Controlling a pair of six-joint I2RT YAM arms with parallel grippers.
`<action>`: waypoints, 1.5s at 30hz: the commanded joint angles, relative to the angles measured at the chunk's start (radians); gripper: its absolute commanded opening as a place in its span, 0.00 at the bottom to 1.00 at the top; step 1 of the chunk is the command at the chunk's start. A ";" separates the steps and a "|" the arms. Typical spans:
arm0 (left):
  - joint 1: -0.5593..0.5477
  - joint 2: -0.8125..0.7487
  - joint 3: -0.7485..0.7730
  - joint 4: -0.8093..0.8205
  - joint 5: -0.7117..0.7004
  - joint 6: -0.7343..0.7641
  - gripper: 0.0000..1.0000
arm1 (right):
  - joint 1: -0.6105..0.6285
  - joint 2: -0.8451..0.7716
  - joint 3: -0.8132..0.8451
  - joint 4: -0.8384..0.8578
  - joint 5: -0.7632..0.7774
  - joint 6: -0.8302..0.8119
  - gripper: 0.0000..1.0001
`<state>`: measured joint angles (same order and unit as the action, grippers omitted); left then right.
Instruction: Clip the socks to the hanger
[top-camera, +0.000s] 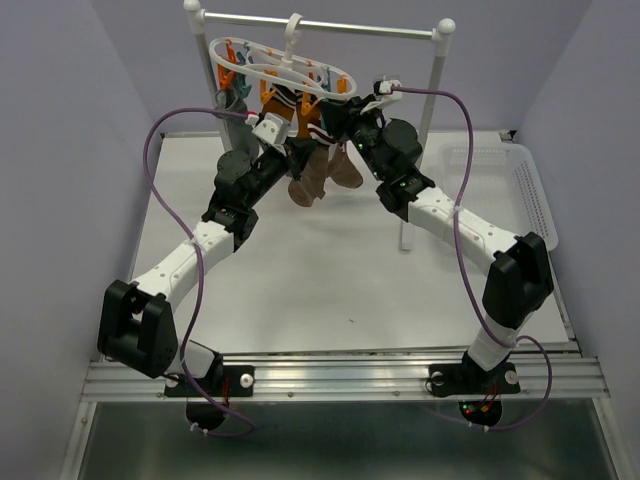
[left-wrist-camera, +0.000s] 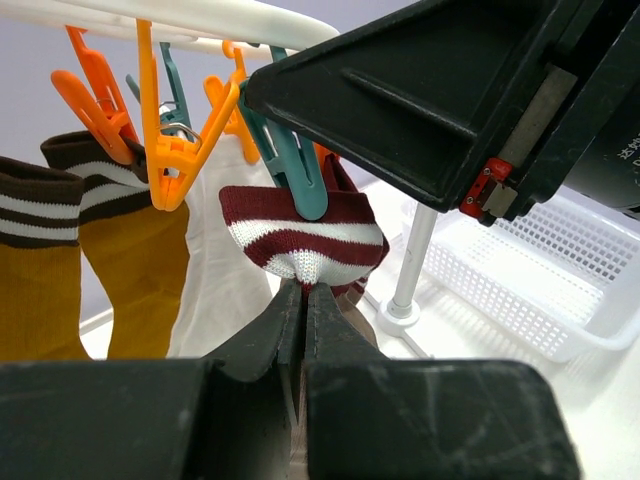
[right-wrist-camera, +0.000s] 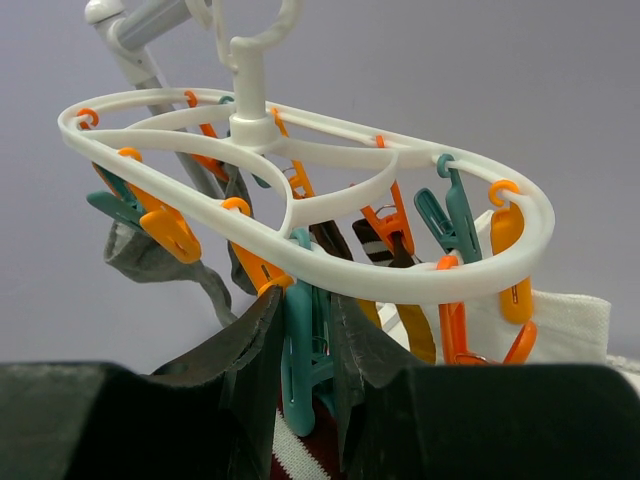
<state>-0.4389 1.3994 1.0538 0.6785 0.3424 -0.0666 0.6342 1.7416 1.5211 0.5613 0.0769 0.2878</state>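
1. The maroon striped sock (left-wrist-camera: 300, 235) hangs under the hanger (right-wrist-camera: 420, 285). Its cuff is caught in the jaws of a teal clip (right-wrist-camera: 305, 370) on the hanger's near ring.
2. The left tool (left-wrist-camera: 302, 295) is clenched on that sock just under its striped cuff, just below the hanger. Its two fingers are pressed together with the fabric pinched between them.
3. The right tool (right-wrist-camera: 305, 300) comes up from below the hanger's near ring. Its fingers sit on either side of the same teal clip, touching it and grasping it.
4. Two mustard socks (left-wrist-camera: 140, 265) with brown-and-white striped cuffs hang from orange clips on the hanger, to one side of the maroon sock.
5. A white sock (left-wrist-camera: 225, 280) hangs from the hanger between the mustard socks and the maroon one.
6. A grey sock (right-wrist-camera: 150, 262) hangs from the far end of the hanger, well apart from the clip being held.
7. In the overhead view, brownish socks (top-camera: 312, 178) dangle lowest beneath the hanger, between the two arms.
8. The hanger's hook is over a rail (top-camera: 330, 28) with ball-topped posts, so the hanger is held above the table (top-camera: 300, 280).
9. A white perforated basket (left-wrist-camera: 520, 290) sits on the table beyond the rail's post, off to the hanger's right.
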 joint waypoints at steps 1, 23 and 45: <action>-0.001 -0.042 -0.006 0.084 -0.009 0.025 0.00 | 0.004 -0.048 0.010 -0.017 -0.002 0.020 0.20; -0.001 -0.014 0.014 0.073 -0.023 0.002 0.00 | 0.004 -0.065 0.014 -0.043 0.001 -0.003 0.94; 0.000 -0.216 -0.061 -0.220 -0.365 -0.101 0.99 | 0.004 -0.355 -0.114 -0.495 0.119 -0.145 1.00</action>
<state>-0.4377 1.2980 1.0161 0.5098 0.1078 -0.1455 0.6353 1.4502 1.4315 0.2146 0.1101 0.1780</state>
